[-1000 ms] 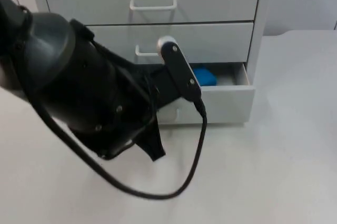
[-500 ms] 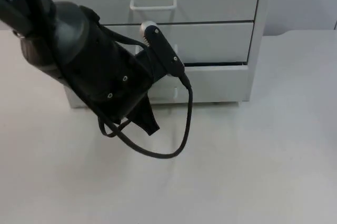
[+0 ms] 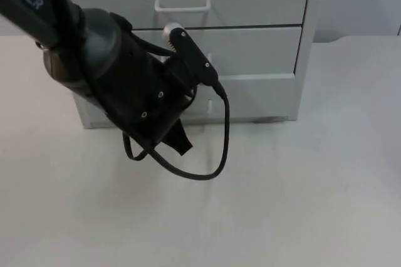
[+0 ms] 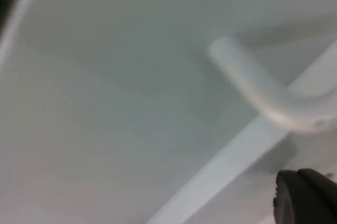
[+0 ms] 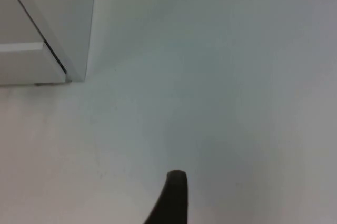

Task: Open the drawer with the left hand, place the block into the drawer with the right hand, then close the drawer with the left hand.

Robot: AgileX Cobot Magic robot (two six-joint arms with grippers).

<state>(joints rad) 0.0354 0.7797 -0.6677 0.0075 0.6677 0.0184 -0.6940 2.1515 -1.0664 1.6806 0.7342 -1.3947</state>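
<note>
Drawer (image 3: pixel 250 94) now pushed shut, left gripper (image 3: pixel 178 141) seemingly touching it.

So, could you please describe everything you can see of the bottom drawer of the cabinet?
The bottom drawer is the lowest of three in a white cabinet standing on the table. Its front is plain, smooth and pale, pushed in nearly flush with the frame. The left arm covers its left part, with the left gripper at its white loop handle.
</note>
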